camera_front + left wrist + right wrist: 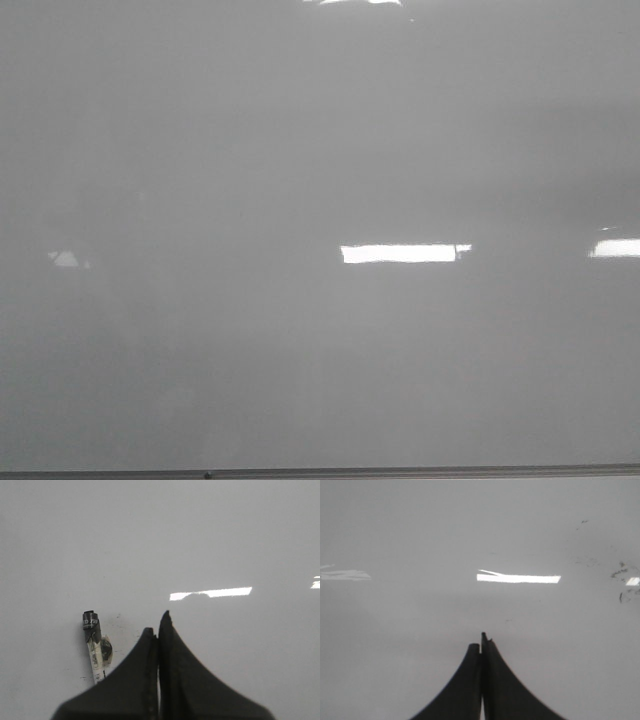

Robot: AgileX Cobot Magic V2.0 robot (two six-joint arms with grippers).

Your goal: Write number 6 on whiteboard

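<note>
The whiteboard (300, 150) fills the front view, pale grey and glossy with bright light reflections; no number 6 shows on it in any view. A marker (93, 645) with a black cap and white barrel lies on the board in the left wrist view, just beside my left gripper (157, 622), which is shut with nothing between its fingers. My right gripper (481, 642) is also shut and empty above bare board. Neither gripper appears in the front view.
A thin grey metal edge strip (320, 472) runs along the near side of the board. Faint dark ink smudges (622, 577) mark the board in the right wrist view. A small crumpled scrap (106, 647) lies against the marker.
</note>
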